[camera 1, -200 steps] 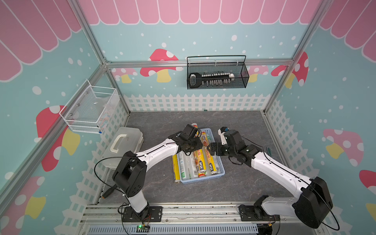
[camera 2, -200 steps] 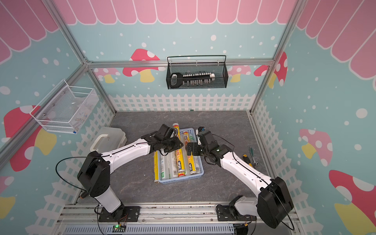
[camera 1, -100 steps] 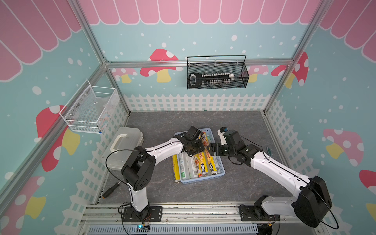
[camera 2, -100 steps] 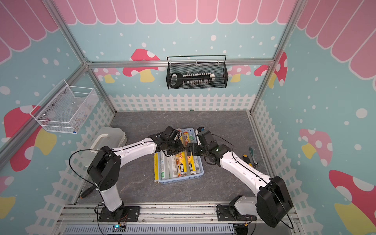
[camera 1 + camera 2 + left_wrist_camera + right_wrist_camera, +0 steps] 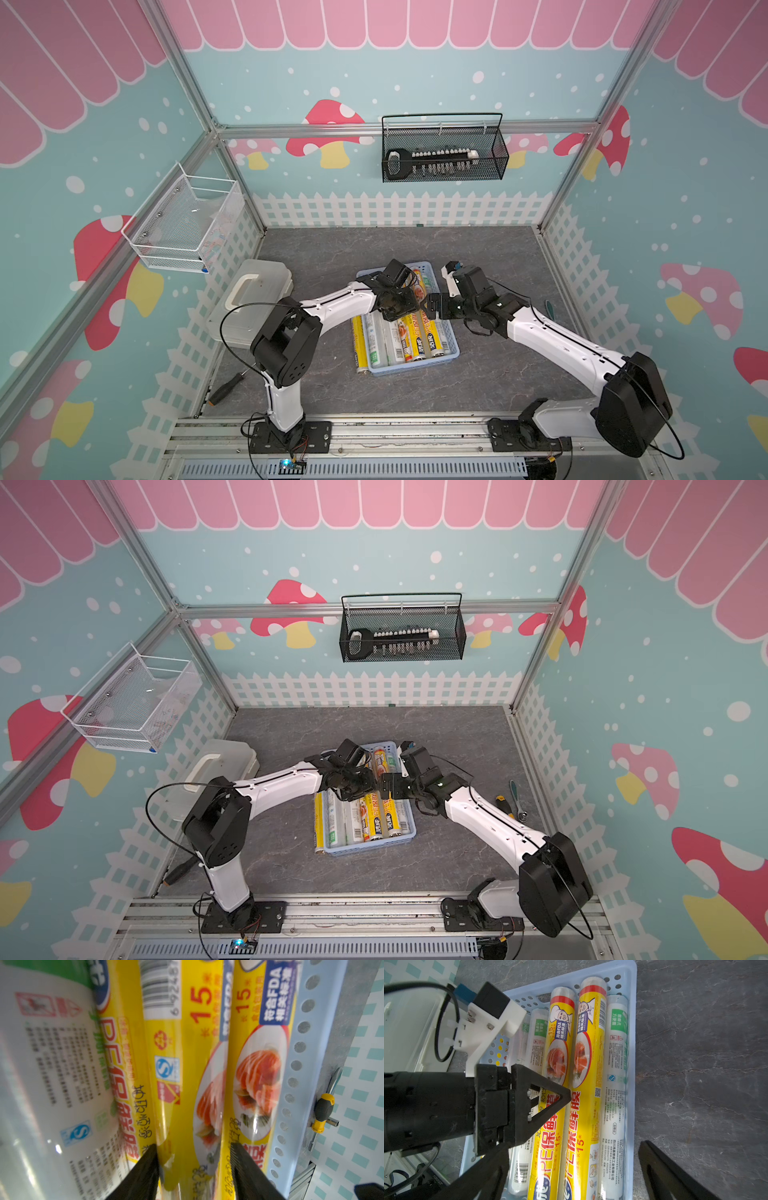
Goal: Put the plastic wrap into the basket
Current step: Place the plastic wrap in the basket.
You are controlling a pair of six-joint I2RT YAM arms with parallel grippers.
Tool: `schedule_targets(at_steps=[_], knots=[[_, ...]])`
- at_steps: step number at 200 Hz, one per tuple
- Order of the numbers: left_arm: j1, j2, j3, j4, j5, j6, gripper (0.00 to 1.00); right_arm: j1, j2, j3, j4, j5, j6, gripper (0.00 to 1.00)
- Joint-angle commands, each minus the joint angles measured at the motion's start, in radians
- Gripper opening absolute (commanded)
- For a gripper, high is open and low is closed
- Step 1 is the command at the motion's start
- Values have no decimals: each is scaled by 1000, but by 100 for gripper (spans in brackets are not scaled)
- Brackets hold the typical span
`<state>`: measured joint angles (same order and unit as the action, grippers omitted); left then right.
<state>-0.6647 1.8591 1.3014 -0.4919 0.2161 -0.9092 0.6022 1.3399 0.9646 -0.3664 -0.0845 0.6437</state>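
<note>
Task is judged nearly done. At least 5 rolls point(image 5: 409, 340) are laid side by side, lengthwise, in the basket point(image 5: 415, 368). 1 outer roll point(image 5: 358, 345), yellow, is seen on the table point(image 5: 332, 249) just beside the basket wall on the left arm's side. It is outside the basket as far as can be told, so it is judged still to be put in. No other stray roll is found in both top views.

The left gripper point(image 5: 194, 1153) is held low in the basket, jaws partly parted astride a yellow roll point(image 5: 187, 1084) lying among the others. A thin gap is seen at 1 finger point(image 5: 245, 1167), so that roll is judged released, not clamped.

The right gripper point(image 5: 575, 1144) is spread wide with nothing held. It is hung over the basket, close to the left gripper.
</note>
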Motion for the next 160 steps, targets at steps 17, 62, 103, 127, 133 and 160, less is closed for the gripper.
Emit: schedule_targets(at_steps=[17, 62, 103, 127, 133, 160], knots=[[-12, -42, 14, -16, -34, -4, 58, -3, -16, 10, -8, 9, -2, 99], [-13, -82, 8, -21, -68, 13, 62, -4, -22, 10, -4, 9, 0, 99], [-11, -156, -11, -21, -130, 40, 65, -3, -35, 1, 22, -13, 8, 99], [-11, -213, -34, -20, -199, 66, 65, -3, -44, -15, 62, -30, 14, 99], [-10, -228, -40, -19, -215, 74, 65, -3, -46, -18, 70, -35, 14, 99], [0, -301, -78, -14, -293, 99, 65, -1, -41, -16, 106, -66, 17, 99]])
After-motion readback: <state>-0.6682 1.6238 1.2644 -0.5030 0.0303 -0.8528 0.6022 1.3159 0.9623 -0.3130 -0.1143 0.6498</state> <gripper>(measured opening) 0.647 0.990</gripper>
